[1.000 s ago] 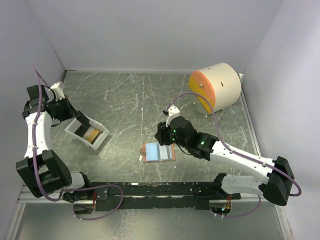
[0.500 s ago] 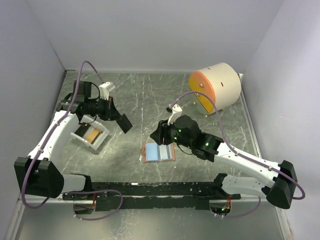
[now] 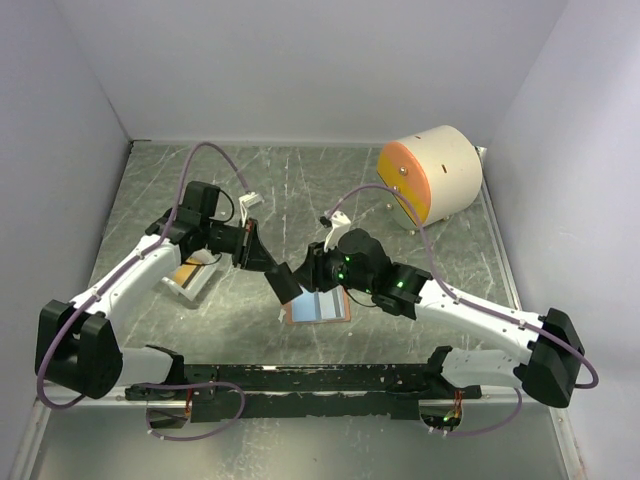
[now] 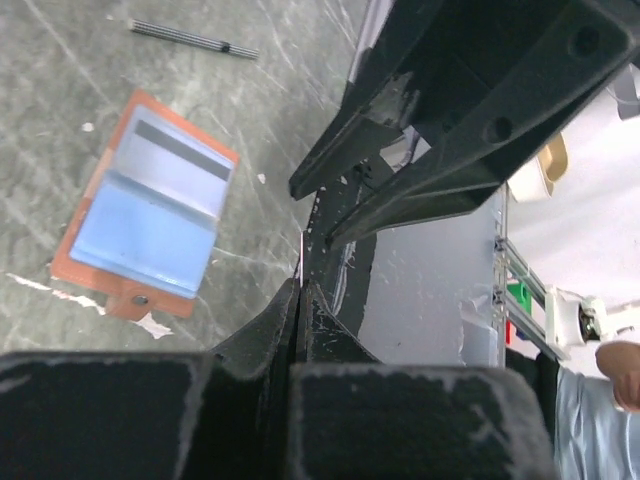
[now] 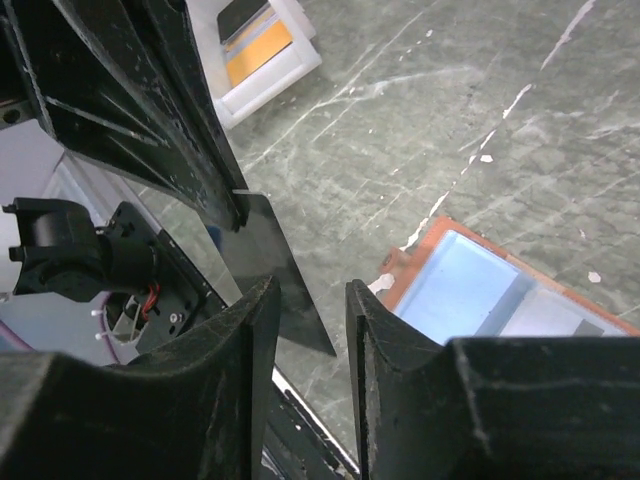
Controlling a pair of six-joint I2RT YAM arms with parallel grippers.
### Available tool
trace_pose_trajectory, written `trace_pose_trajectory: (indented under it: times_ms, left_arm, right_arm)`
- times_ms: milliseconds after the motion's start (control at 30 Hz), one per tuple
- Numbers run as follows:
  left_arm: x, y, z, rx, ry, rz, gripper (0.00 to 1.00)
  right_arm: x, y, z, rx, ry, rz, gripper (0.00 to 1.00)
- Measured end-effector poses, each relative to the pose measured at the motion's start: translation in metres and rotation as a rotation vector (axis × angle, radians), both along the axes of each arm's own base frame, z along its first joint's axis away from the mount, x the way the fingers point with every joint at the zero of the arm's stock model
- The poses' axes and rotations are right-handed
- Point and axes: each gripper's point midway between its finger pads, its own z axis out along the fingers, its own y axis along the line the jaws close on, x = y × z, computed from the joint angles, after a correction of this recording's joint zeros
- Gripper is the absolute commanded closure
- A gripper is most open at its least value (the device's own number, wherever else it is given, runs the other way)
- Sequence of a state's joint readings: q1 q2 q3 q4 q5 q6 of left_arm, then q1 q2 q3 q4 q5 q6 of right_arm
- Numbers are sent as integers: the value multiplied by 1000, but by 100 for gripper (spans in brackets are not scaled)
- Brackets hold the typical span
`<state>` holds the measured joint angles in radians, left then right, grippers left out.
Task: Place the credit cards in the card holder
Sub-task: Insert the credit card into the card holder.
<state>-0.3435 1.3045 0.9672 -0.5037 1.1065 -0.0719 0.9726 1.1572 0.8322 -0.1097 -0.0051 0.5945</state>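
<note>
The card holder (image 3: 318, 306) lies open on the table, salmon with light blue cards in its pockets, and shows in both wrist views (image 4: 150, 225) (image 5: 480, 290). My left gripper (image 3: 272, 268) is shut on a dark credit card (image 3: 285, 283), held edge-on (image 4: 300, 262) just left of the holder. My right gripper (image 3: 312, 268) hovers over the holder's left edge. Its jaws (image 5: 310, 300) stand apart, and the dark card (image 5: 275, 265) hangs just beyond its left finger. An orange card (image 3: 185, 272) lies in the white tray.
The white tray (image 3: 200, 285) sits at the left, behind the left arm. A large cream cylinder with an orange face (image 3: 430, 175) stands at the back right. A black rail (image 3: 300, 380) runs along the near table edge.
My left arm has swung from the white tray to the middle, carrying the dark card up to the holder. My right gripper has shifted slightly left and its jaws have narrowed.
</note>
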Motion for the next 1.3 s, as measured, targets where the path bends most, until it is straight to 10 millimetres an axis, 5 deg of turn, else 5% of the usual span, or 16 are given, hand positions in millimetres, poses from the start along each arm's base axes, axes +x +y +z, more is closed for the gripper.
trace_pose_trajectory:
  times_ms: [167, 433, 533, 633, 800, 1033, 1300]
  left_arm:
    - [-12, -7, -2, -34, 10, -53, 93]
    - [-15, -11, -2, -73, 19, -77, 93]
    - [-15, -11, -2, -74, 20, -77, 93]
    - [-14, -11, -3, -69, 14, -73, 62]
    - [-8, -9, -10, -25, 0, -36, 44]
    - [11, -2, -12, 65, -57, 115, 50]
    - [24, 2, -47, 210, -18, 277, 75]
  right_arm:
    - [-6, 8, 4, 30, 5, 53, 82]
    - [-9, 11, 0, 74, 19, 86, 86]
    - [-11, 12, -1, 86, 27, 103, 100]
    - [-15, 13, -3, 100, 39, 130, 100]
    - [-21, 13, -7, 123, 52, 146, 100]
    - [-17, -10, -38, 64, 102, 62, 100]
    - [31, -65, -68, 9, 173, -164, 100]
